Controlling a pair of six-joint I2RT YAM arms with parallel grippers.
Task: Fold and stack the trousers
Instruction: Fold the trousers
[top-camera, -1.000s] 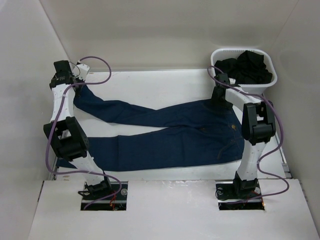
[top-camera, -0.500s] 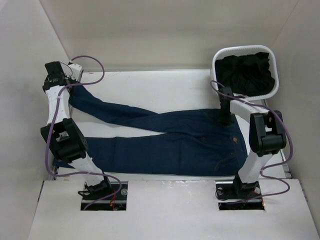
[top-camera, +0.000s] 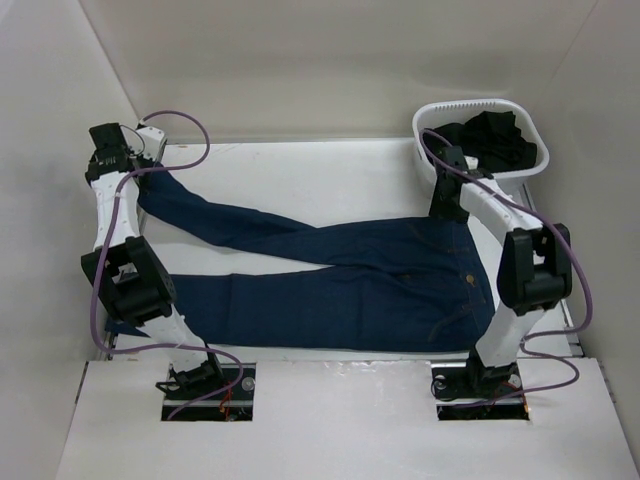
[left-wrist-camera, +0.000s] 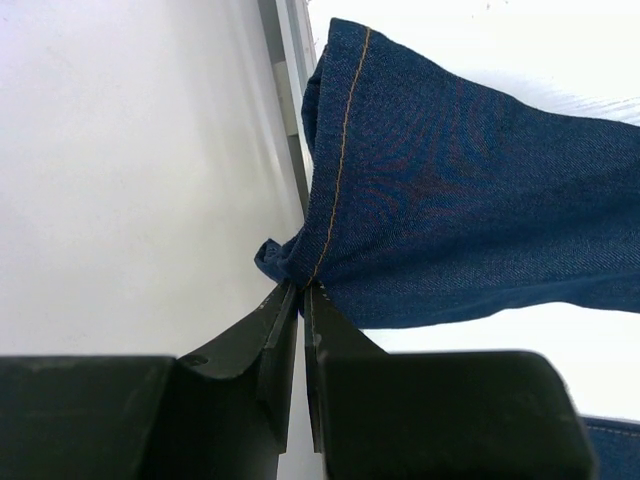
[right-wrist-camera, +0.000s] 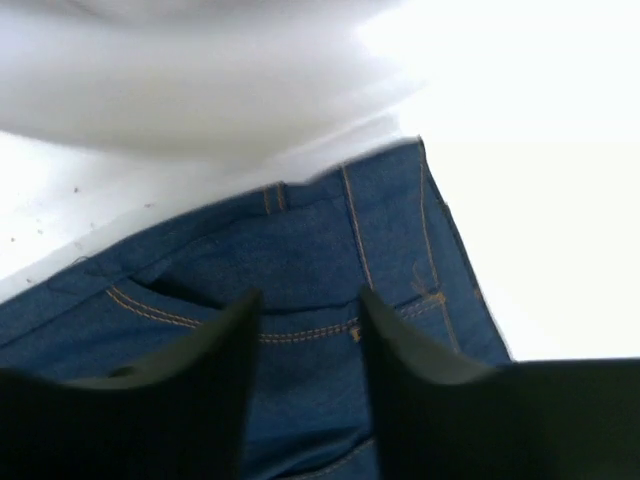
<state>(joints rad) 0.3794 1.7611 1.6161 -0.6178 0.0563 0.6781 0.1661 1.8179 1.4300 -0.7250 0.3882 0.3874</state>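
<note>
Trousers (top-camera: 330, 290) hem pinched in L tool (left-wrist-camera: 302, 288), R tool (right-wrist-camera: 307, 300) open, prob. over waistband

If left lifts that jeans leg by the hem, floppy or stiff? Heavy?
Likely floppy: the trousers lie flat on the table, and the cloth bunches where the left gripper pinches it. Probably heavyish for cloth: thick denim and long legs, so it should sag and drag rather than lift whole.

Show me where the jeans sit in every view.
Top external: trousers span the middle of the table, waist at right.
Left wrist: a leg hem fills the upper right, pinched by the left pincer.
Right wrist: waist across the middle, beyond the open right pincer.
Shared landmark: the tan stitching.
</note>
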